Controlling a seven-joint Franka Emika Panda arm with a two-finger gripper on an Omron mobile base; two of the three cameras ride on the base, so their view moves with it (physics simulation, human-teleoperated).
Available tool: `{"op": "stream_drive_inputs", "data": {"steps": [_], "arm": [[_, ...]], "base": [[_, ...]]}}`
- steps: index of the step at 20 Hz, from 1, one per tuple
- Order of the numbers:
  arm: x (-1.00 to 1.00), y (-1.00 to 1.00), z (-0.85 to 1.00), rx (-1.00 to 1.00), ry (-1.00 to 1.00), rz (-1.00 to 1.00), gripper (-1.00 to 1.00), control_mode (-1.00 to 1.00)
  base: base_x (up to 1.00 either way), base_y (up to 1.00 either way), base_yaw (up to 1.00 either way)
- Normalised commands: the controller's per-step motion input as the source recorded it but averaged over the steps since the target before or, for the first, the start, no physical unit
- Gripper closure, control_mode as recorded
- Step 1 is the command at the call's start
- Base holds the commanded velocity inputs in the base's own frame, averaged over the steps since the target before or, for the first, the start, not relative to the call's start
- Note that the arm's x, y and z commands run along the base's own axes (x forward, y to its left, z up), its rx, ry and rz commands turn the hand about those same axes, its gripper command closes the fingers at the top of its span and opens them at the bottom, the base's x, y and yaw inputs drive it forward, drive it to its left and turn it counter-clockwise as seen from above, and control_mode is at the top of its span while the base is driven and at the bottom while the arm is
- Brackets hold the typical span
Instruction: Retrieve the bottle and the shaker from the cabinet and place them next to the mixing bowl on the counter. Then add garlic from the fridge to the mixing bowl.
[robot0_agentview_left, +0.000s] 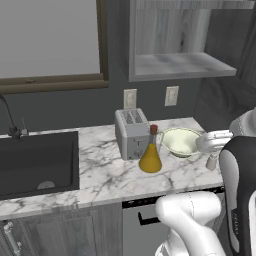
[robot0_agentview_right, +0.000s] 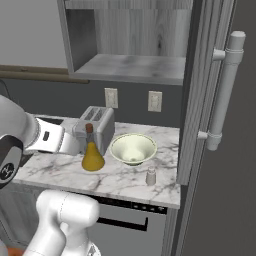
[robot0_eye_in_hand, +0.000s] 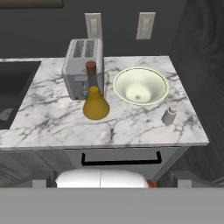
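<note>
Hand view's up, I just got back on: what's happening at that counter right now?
Nothing is being held. The bottle stands on the counter in front of the toaster, left of the mixing bowl; the shaker stands near the bowl's other side. The bowl looks empty, so the garlic step remains. The cabinet shelf is bare and the fridge shut.

no readable text — no labels, no numbers
</note>
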Motion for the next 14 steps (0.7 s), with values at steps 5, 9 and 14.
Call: {"op": "stream_drive_inputs", "data": {"steps": [5,9,14], "arm": [[0.00,0.00,0.00,0.00,0.00,0.00,-1.00,1.00],[0.00,0.00,0.00,0.00,0.00,0.00,-1.00,1.00],[0.00,0.00,0.00,0.00,0.00,0.00,-1.00,1.00]], "base": [[-0.28,0.02,0.00],[-1.00,0.19,0.20],[-0.74,0.47,0.61]]}}
